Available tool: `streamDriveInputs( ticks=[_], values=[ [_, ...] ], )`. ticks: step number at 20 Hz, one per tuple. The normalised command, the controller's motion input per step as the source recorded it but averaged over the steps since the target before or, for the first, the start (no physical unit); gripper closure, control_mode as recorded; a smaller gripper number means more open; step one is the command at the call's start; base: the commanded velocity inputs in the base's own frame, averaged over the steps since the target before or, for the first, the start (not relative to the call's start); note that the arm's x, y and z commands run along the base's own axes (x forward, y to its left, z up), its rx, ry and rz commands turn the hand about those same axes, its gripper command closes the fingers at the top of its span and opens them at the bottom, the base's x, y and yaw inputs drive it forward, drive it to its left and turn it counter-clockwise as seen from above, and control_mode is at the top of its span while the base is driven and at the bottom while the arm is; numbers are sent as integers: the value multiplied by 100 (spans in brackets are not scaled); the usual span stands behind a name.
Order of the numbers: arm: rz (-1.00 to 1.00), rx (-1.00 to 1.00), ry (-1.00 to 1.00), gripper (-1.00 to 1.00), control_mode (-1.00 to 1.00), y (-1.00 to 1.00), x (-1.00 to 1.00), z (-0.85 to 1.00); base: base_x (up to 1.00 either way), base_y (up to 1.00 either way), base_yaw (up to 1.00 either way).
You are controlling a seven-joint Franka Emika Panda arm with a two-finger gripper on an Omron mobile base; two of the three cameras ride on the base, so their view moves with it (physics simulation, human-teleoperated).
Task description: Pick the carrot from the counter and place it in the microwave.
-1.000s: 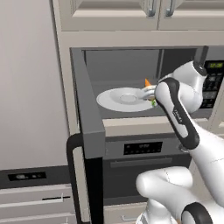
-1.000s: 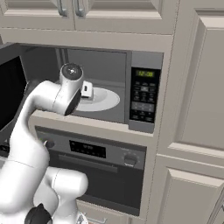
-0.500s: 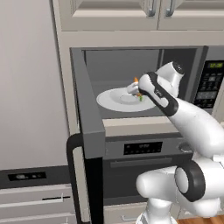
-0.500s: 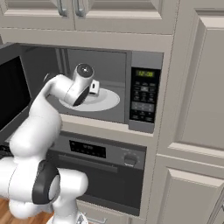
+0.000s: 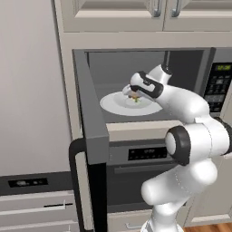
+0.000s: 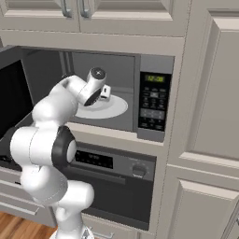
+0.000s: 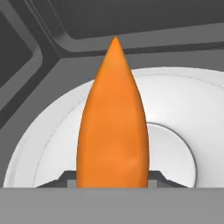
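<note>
My gripper [image 5: 132, 95] reaches inside the microwave [image 5: 190, 68], just above its white round turntable plate [image 5: 113, 104]. It is shut on the carrot [image 7: 113, 127], whose orange tapered body points away from the hand over the plate [image 7: 183, 113] toward the cavity's back wall. In the left base view a bit of orange and green of the carrot [image 5: 133, 96] shows at the fingers. The right base view has the hand [image 6: 103, 92] over the plate [image 6: 112, 108]. The counter is out of view.
The microwave door [image 5: 93, 131] stands swung open to the left, its black handle [image 5: 74, 181] low on it. A keypad panel [image 6: 153, 103] lies right of the cavity. An oven [image 6: 116, 163] sits below, cabinets [image 6: 205, 93] on the right.
The arm has reached further left and deeper into the microwave, carrying the carrot from the plate's right edge to over its middle. The grip stays shut.
</note>
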Motion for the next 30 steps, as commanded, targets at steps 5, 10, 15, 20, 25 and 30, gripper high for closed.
streamDriveInputs(
  ticks=[5, 10, 15, 20, 25, 30],
  values=[
    [0, -2, 15, 100, -100, 0, 57, -41, 0, 0, 0],
    [0, -1, 12, 100, -100, 0, 41, -29, 0, 0, 0],
    [0, -1, 2, -100, -100, 0, 1, -21, 0, 0, 0],
    [0, 0, -2, -100, -100, 0, -9, -5, 0, 0, 0],
    [0, -1, -14, -100, -100, 0, -15, 0, 0, 0, 0],
    [0, 0, -15, -100, -100, 0, -81, 0, 0, 0, 0]
  ],
)
